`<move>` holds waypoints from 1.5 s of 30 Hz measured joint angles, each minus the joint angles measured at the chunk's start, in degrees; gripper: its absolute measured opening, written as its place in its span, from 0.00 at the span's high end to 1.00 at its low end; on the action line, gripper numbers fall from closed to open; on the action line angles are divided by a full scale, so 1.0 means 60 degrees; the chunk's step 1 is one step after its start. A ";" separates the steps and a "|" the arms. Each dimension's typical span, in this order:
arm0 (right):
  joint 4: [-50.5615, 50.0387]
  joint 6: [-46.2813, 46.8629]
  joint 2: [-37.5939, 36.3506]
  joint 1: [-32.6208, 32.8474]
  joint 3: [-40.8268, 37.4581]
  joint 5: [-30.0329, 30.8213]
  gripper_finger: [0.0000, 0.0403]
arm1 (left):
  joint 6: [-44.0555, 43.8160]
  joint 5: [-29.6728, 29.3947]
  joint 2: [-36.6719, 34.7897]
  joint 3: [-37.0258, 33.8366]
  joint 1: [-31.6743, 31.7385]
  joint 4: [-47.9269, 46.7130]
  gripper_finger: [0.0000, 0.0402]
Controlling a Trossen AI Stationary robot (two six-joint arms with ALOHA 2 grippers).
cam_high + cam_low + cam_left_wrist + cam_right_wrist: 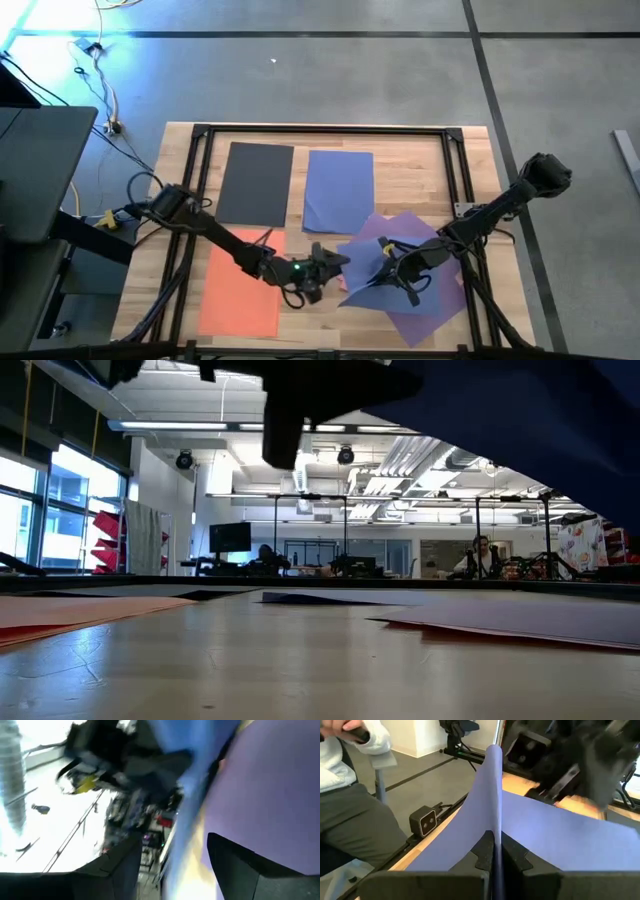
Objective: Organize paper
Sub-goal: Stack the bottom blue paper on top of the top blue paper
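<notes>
Nearest the worktop's (470, 160) front edge, the right tool (388, 258) is clenched on the raised blue sheet (420, 290), while the left tool (322, 270), half open, sits just beside its left edge, with orange (240, 285), grey (255, 183) and blue (338, 188) sheets flat beyond.

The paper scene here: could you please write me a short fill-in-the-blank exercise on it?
1. The right gripper is shut on the ____ sheet.
2. The grey sheet lies beside the ____ sheet.
3. The left gripper is ____.
4. The orange sheet lies flat under the ____ arm.
Missing: blue; blue; open; left
</notes>
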 joint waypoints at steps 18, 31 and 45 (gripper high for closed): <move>-0.0143 0.0116 0.0277 -0.0066 0.0001 0.0757 1.00 | -0.0324 -0.1324 0.0916 0.1224 0.0207 -0.0556 0.99; -0.1884 0.0191 0.0277 -0.0270 0.0003 0.3804 0.71 | -0.1603 -0.3518 0.0916 0.1216 0.0203 -0.3102 1.00; -0.4180 -0.0301 0.0262 0.0155 0.1205 0.5720 0.32 | -0.1760 -0.6130 0.0916 0.1213 0.0282 -0.3109 1.00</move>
